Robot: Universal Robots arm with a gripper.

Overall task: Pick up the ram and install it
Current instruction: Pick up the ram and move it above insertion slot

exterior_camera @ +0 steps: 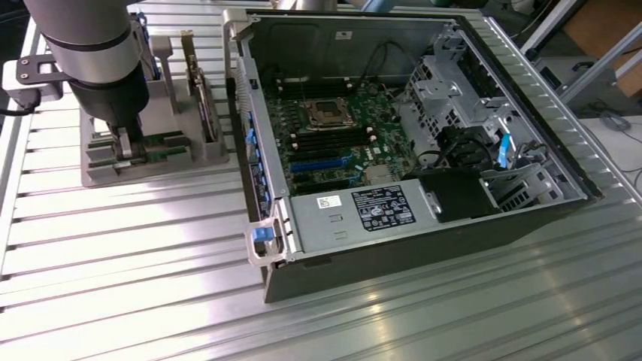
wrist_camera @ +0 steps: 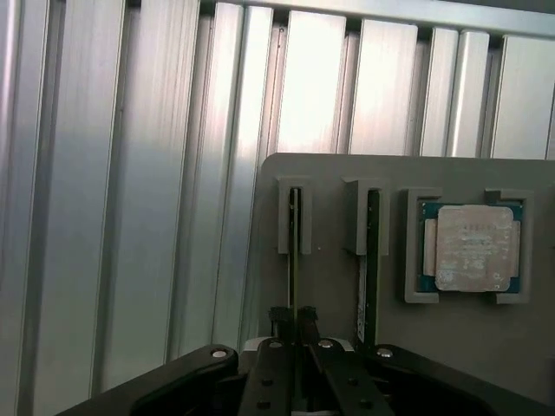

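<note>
Pinching the ram (wrist_camera: 295,234) by its long upper edge, the gripper (wrist_camera: 293,319) was clenched on the thin green stick, its dark fingers (wrist_camera: 279,319) pressed against the two flat faces. That hold suited a part so narrow. The faces gave the pads something broad to bear on, and the contact edge underneath was left free.

The ram stood on edge in a slot of the gray holder (wrist_camera: 334,286), its far end tucked into a small bracket. As far as could be judged, it was seated there and had not been lifted. The upright slot seemed made for this, offering the top edge to a gripper coming straight down. In the exterior view the arm (exterior_camera: 95,45) stood vertical over the holder, in line with such an approach.

Just beside the ram a second stick (wrist_camera: 372,251), its look-alike, stood parallel in its own slot and apart from the fingers. Beyond that one, the square silver processor (wrist_camera: 471,247) lay flat in a framed pocket.

The holder rested on the ribbed aluminium table (exterior_camera: 150,286), toward the exterior view's left. The open computer case (exterior_camera: 561,150) lay near it on its side, toward the exterior view's right. Its motherboard (exterior_camera: 341,135) faced up, so the dark memory slots (exterior_camera: 323,140) could be reached from above. No stick could be made out in them.
</note>
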